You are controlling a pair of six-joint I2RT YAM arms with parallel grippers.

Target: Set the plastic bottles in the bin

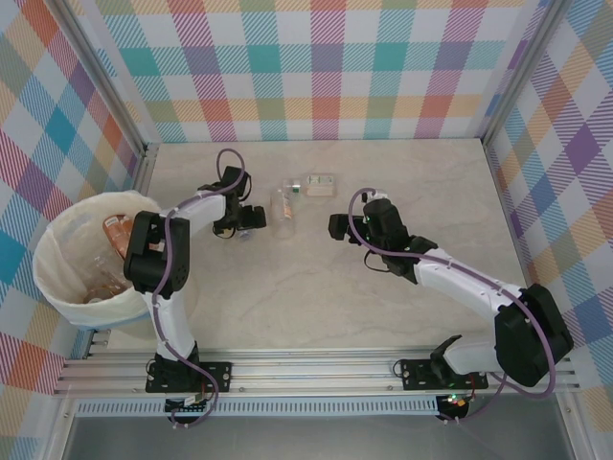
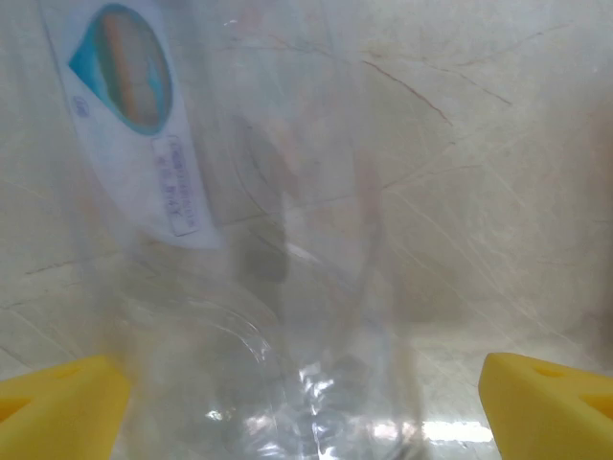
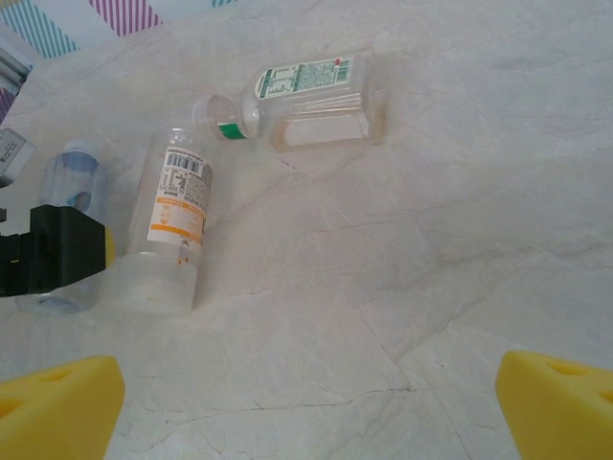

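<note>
Your left tool (image 2: 306,398) sat open straddling a clear bottle (image 2: 268,287) on the counter (image 1: 383,287), lined up to pinch it. Right tool (image 3: 306,398) hung open too, facing another bottle (image 3: 172,230). Bin (image 1: 48,278) sat far left.

Orange-label bottle (image 3: 172,230), green-cap bottle (image 3: 311,101), blue-label bottle (image 2: 239,240) lying flat close together; bagged bin (image 1: 48,287) far left, holding bottles (image 1: 117,235)

Clear btl (image 3: 170,225) w/ orange-white label; yellow end effector pads (image 3: 57,407); pastel plaid walls (image 1: 326,67)

Bin (image 1: 43,283) at left edge of table (image 1: 383,307) (bottles (image 1: 117,233) inside); loose bottles (image 1: 284,213) mid-table.
</note>
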